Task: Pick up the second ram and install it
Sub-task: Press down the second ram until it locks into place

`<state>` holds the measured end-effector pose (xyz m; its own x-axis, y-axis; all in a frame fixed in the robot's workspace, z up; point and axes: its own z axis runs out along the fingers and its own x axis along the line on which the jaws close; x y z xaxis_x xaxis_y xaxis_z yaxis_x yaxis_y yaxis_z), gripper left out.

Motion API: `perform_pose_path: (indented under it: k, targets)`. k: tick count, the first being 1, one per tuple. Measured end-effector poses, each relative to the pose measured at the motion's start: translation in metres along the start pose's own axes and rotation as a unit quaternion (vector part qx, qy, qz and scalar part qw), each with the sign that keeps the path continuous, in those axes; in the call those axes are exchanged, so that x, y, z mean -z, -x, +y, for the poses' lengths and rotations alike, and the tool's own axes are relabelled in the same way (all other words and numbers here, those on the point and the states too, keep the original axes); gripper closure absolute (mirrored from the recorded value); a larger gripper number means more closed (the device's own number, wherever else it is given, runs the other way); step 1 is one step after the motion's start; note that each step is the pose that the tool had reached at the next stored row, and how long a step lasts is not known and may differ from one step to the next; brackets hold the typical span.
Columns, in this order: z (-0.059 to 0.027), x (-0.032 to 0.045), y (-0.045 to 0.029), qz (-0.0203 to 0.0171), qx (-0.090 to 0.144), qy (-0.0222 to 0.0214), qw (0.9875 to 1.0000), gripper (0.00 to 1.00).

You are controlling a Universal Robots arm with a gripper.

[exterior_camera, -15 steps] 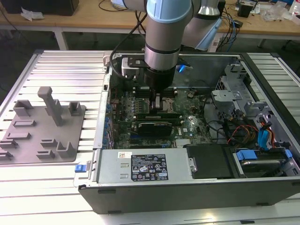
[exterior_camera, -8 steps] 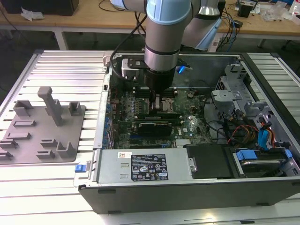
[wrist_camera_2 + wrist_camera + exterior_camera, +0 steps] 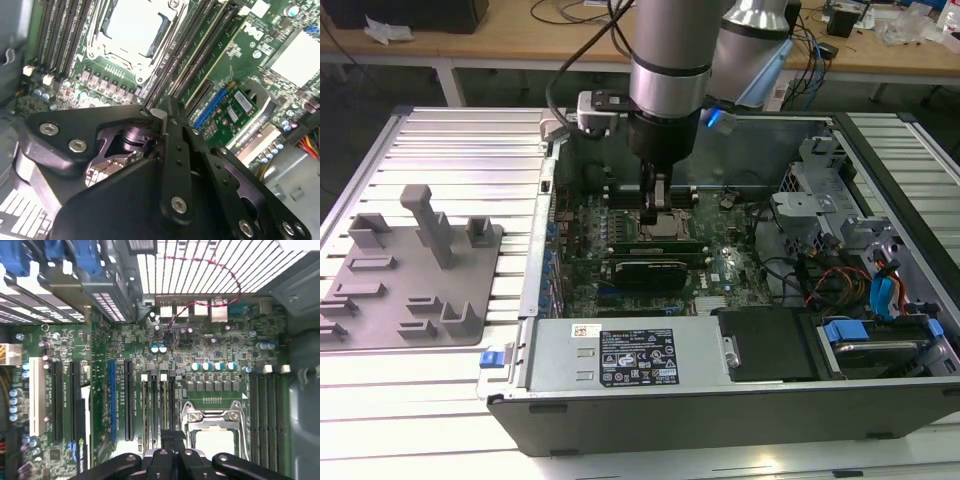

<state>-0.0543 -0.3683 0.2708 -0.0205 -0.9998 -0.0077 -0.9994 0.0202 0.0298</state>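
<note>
Exterior view: tool (image 3: 658, 212) low over motherboard (image 3: 720, 262), fingers seemingly together; grip unclear.

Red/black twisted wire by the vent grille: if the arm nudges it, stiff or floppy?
Probably floppy: the red/black wire curves in a loose arc across the vent grille. Likely light, being thin. It may snag, since one end runs down to the motherboard.

A white label (image 3: 636, 357) on the power supply (image 3: 620, 355) carries print too small to read
</note>
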Motion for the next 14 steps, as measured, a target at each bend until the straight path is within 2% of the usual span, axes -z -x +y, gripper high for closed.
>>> perform_pose_path:
  k: [2, 3, 5, 8, 14]
  targets:
    - [0.0, 0.0013, 0.0001, -0.0001, 0.0, 0.0, 1.0, 0.92]
    - [-0.0039, 0.0016, 0.0001, 0.0001, 0.0, 0.0, 1.0, 0.92]
    - [-0.0184, 0.002, 0.0004, 0.0, 0.0, 0.0, 1.0, 0.92]
    - [-0.0265, 0.0021, 0.0005, -0.0001, 0.0, 0.0, 1.0, 0.92]
    - [-0.0289, 0.0022, 0.0006, 0.0, 0.0, 0.0, 1.0, 0.92]
